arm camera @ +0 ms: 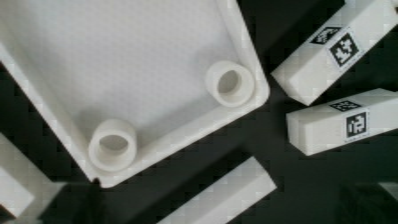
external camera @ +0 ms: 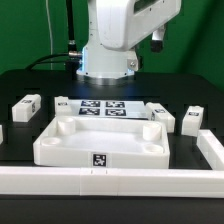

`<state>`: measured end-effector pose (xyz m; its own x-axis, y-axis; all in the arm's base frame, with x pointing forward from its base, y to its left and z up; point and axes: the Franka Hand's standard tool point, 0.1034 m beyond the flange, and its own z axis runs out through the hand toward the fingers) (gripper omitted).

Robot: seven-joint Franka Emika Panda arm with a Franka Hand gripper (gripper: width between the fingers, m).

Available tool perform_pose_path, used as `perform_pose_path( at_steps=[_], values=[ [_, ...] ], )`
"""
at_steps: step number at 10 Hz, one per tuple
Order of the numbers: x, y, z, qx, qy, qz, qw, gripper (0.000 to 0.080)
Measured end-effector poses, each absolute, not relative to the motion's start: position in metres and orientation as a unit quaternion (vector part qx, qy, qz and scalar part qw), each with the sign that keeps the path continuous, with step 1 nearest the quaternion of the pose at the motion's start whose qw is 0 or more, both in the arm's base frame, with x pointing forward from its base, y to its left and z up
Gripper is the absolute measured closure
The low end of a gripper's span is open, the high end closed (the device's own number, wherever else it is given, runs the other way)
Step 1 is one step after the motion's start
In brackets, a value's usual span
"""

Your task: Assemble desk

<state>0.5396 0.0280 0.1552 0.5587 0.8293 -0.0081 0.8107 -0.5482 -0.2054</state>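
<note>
Below gripper [external camera: 156, 42], well apart: desk top [external camera: 70, 155]

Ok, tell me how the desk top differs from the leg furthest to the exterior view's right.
The top is a wide, shallow tray with a raised rim and round corner sockets; the leg is a small solid block. The top lies mid-table, before the marker board; the leg lies off to the side. Both are white, tagged in black and white, and rest on the black table.
</note>
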Motion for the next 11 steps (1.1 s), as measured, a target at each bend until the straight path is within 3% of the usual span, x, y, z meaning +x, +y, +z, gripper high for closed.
perform_pose_path(
  at_steps=[5, 7, 8, 9, 10, 11],
  values=[
    [0.54, 0.027, 0.154, -0.874, -0.475, 0.047, 0.087, 0.015],
    [0.531, 0.002, 0.133, -0.809, -0.586, -0.019, 0.042, 0.015],
    [0.526, -0.007, 0.122, -0.788, -0.614, -0.03, 0.031, 0.015],
    [0.526, -0.014, 0.109, -0.776, -0.63, -0.037, 0.022, 0.015],
    [0.523, -0.014, 0.097, -0.776, -0.63, -0.031, 0.028, 0.015],
    [0.524, -0.015, 0.097, -0.777, -0.628, -0.03, 0.029, 0.015]
  ],
)
